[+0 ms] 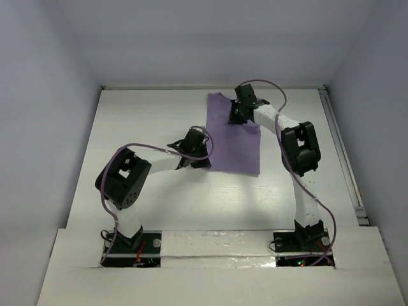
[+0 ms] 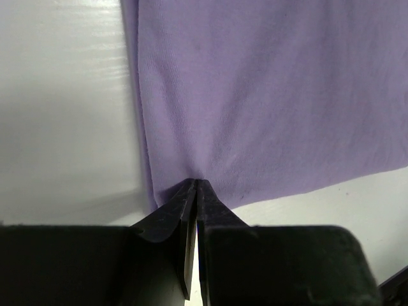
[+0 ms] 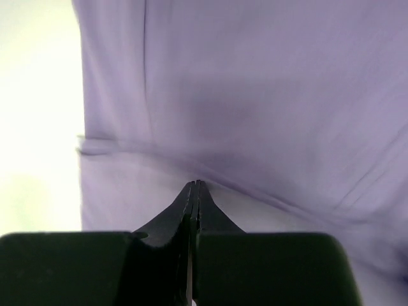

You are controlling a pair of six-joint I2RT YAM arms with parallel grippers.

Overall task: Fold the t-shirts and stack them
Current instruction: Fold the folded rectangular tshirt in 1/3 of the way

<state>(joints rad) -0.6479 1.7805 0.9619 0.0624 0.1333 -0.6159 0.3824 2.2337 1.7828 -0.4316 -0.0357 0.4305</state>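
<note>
Your L claw point(image 2: 196, 183) is almost fully closed, tips close together w/ a slight gap. It has the t-shirt point(image 1: 236, 137) pinched at the hem: in the L wrist view creases fan out from the tips, the cloth spreads ahead of the claw and off to its right, and the shirt's side edge runs straight ahead just left of the tips. Bare white table point(image 1: 146, 115) lies left of that edge and also right of the tips, this side of the hem. Your R claw point(image 3: 196, 183) is fully closed, tips meeting on a raised fold of the same shirt. Cloth lies ahead of it and to both sides, w/ a ridge running out left & right from the tips. That view is blurry, so can't tell how much cloth sits inside the tips. From overhead the lavender shirt lies btwn the two claws, L claw at one corner, R claw on the opposite end, well apart.
</note>
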